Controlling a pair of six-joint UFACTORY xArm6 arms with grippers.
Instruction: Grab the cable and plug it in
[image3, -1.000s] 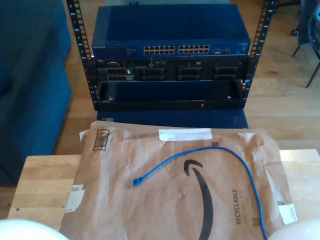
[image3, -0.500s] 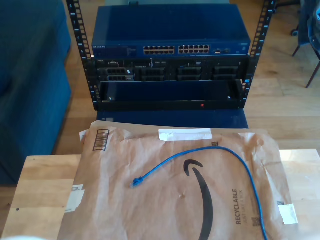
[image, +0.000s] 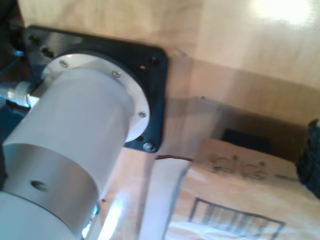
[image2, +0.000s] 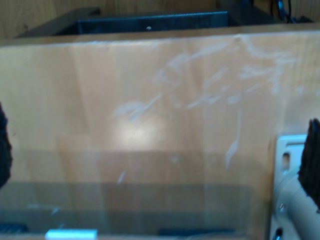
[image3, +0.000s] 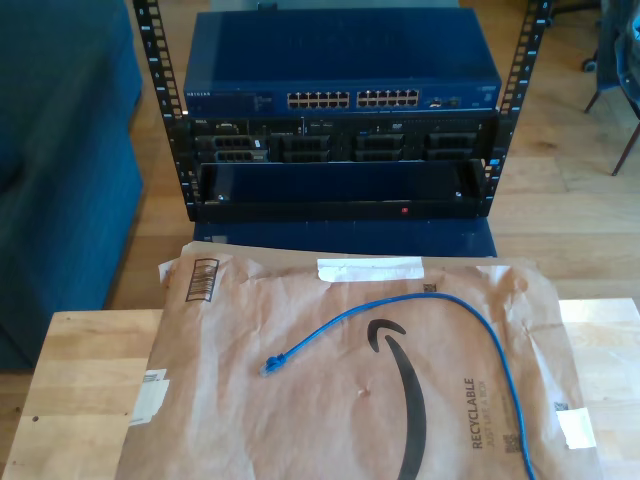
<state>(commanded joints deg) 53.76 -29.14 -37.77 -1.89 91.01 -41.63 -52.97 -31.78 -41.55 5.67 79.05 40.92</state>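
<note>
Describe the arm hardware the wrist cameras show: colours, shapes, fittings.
In the first wrist view, an arm's smooth white-grey cylindrical segment ends in a round flange ringed with small screws, bolted to a black square base plate with rounded corners. A silver cable fitting sticks out beside it. The second wrist view shows a pale cylindrical arm base on a white slotted bracket.

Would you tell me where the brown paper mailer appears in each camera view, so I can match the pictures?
Exterior view: the brown paper mailer lies on the wooden table, lower middle, with the blue cable on it.
First wrist view: its corner with the barcode lies near the arm base.
Second wrist view: I cannot pick it out; bare table wood lies ahead.
Shared landmark: the barcode, and the table.
</note>
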